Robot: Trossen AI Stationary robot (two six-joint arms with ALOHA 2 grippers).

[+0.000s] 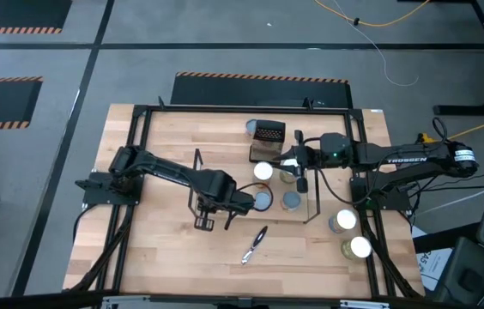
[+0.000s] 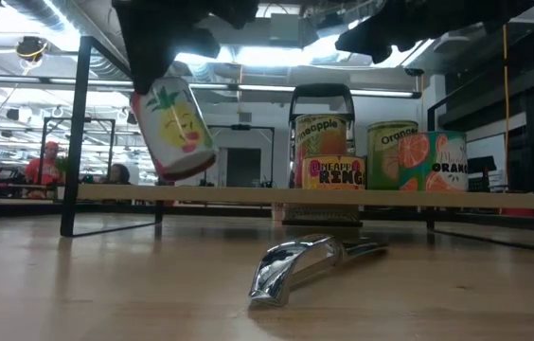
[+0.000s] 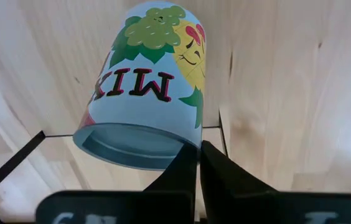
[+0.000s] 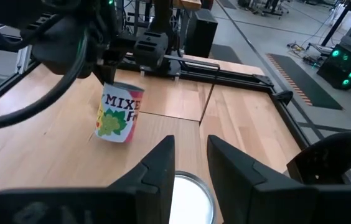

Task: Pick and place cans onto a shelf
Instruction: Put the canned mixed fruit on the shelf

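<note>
**Several cans shelved, one in the air, more waiting**

Four cans appear to stand on the shelf [image 1: 225, 176] already: in the low view we see a pineapple can [image 2: 320, 137], a pineapple-rings can [image 2: 334, 172] and two orange cans [image 2: 417, 158] lined up on its wooden board, towards its right end.

We judge the current step as a carry. The left tool [image 1: 253, 201] is clenched on the rim of a mixed-fruit can [image 2: 174, 128], which hangs tilted above the left part of the shelf, clear of the board. It still has to be lowered, stood upright and let go.

The right tool [image 4: 191, 163] hovers over a silver-topped can [image 4: 188, 200] near the middle of the shelf, fingers partly apart; it does not grip it.

Left to do: at least two cans [image 1: 352, 235] wait near the right edge of the surface, off the shelf. A metal can opener [image 2: 297, 265] lies on the surface in front of the shelf, untouched.
</note>
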